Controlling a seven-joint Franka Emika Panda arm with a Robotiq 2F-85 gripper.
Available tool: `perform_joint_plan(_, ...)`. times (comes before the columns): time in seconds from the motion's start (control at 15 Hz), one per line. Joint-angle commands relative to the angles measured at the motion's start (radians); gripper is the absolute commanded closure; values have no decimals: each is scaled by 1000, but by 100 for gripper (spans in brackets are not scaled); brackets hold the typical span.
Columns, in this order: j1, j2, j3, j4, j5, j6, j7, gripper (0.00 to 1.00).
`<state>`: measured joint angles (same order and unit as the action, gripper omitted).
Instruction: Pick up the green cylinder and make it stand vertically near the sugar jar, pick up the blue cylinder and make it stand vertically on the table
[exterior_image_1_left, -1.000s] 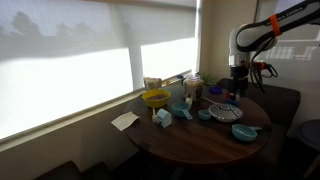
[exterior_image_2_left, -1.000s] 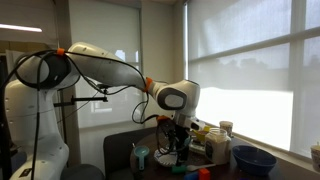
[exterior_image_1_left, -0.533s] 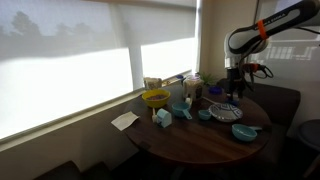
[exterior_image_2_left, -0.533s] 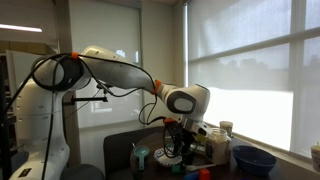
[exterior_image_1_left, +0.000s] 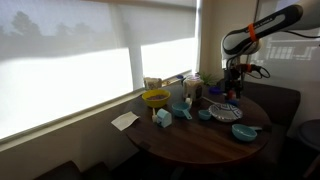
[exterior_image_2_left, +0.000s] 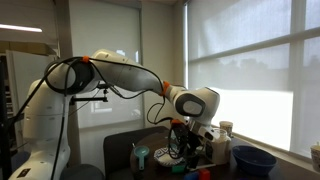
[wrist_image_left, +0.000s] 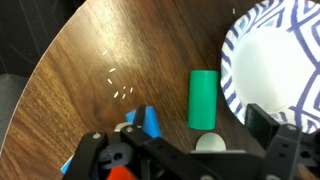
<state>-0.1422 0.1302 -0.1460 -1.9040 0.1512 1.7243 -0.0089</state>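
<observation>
In the wrist view the green cylinder (wrist_image_left: 203, 98) lies on its side on the dark wooden table (wrist_image_left: 100, 50), next to a blue-and-white patterned plate (wrist_image_left: 272, 55). A blue piece (wrist_image_left: 150, 121), perhaps the blue cylinder, lies left of it, partly hidden by my gripper. My gripper (wrist_image_left: 185, 140) hangs open and empty above the cylinder, apart from it. In the first exterior view the gripper (exterior_image_1_left: 233, 85) (exterior_image_2_left: 185, 148) hovers over the table's far side, in the second over its near side. The green cylinder shows by the plate there.
On the table (exterior_image_1_left: 200, 140) stand a yellow funnel-like bowl (exterior_image_1_left: 155, 98), the patterned plate (exterior_image_1_left: 225, 110), a teal bowl (exterior_image_1_left: 244, 131), jars by the window (exterior_image_1_left: 192, 85) and a white paper (exterior_image_1_left: 125, 120). A blue bowl (exterior_image_2_left: 252, 160) and jars (exterior_image_2_left: 215, 145) show near the gripper.
The arm has shifted towards the window side of the table over the last second. The gripper stays open; nothing was taken hold of.
</observation>
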Motion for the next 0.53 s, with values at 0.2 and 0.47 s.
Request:
perform_joint_plan(0.2,-8,90,5,103,43,-53,66,0)
perform_joint_plan(0.47,-3,118,13,132,51,-67,89,1)
